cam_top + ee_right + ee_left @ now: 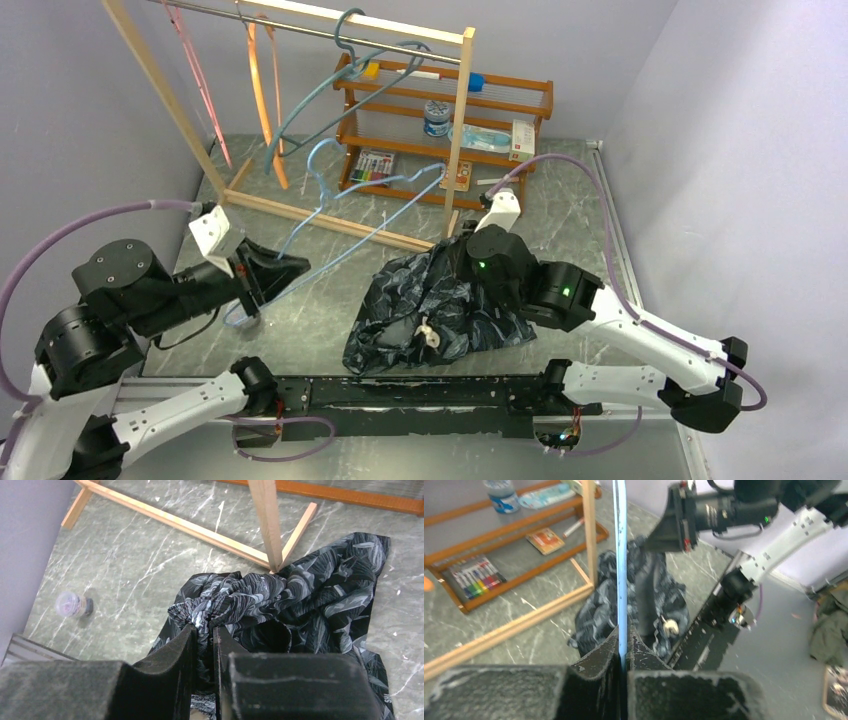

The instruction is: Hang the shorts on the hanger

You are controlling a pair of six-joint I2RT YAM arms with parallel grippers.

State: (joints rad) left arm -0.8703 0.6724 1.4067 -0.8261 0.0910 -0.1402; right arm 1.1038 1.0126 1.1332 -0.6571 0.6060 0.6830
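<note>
You see the right pincer clamped on a bunched fold of the shorts; wooden frame at 12 o'clock.

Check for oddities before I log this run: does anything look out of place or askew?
The shorts lie crumpled in a heap on the table, one fold pinched in the right hand. The hanger is clamped slanted in the left hand. A small clear container sits stray on the table.
</note>
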